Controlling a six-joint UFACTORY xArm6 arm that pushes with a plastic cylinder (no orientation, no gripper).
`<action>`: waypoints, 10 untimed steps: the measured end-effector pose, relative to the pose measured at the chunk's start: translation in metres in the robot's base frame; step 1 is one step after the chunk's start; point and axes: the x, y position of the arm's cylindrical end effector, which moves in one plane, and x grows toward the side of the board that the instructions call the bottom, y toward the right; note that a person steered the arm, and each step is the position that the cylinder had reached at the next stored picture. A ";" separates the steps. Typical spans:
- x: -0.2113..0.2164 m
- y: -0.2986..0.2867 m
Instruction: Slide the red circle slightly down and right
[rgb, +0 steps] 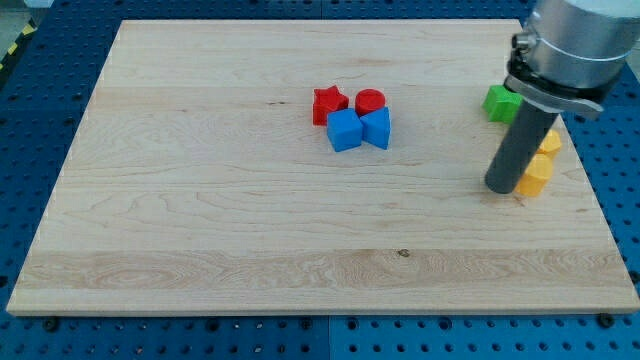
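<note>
The red circle (370, 101) sits near the board's middle, a little toward the view's top. It touches a red star (329, 104) on its left, and a blue cube (344, 131) and another blue block (377, 129) just below it. My tip (500, 186) rests on the board far to the right of this cluster and lower in the view. It stands right beside a yellow block (535, 176) and is well apart from the red circle.
A green block (500, 103) lies near the board's right edge, partly hidden by the arm. A second yellow block (550, 142) peeks out behind the rod. The wooden board (200, 220) lies on a blue perforated table.
</note>
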 end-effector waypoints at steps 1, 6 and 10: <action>0.000 0.016; -0.065 -0.052; -0.128 -0.181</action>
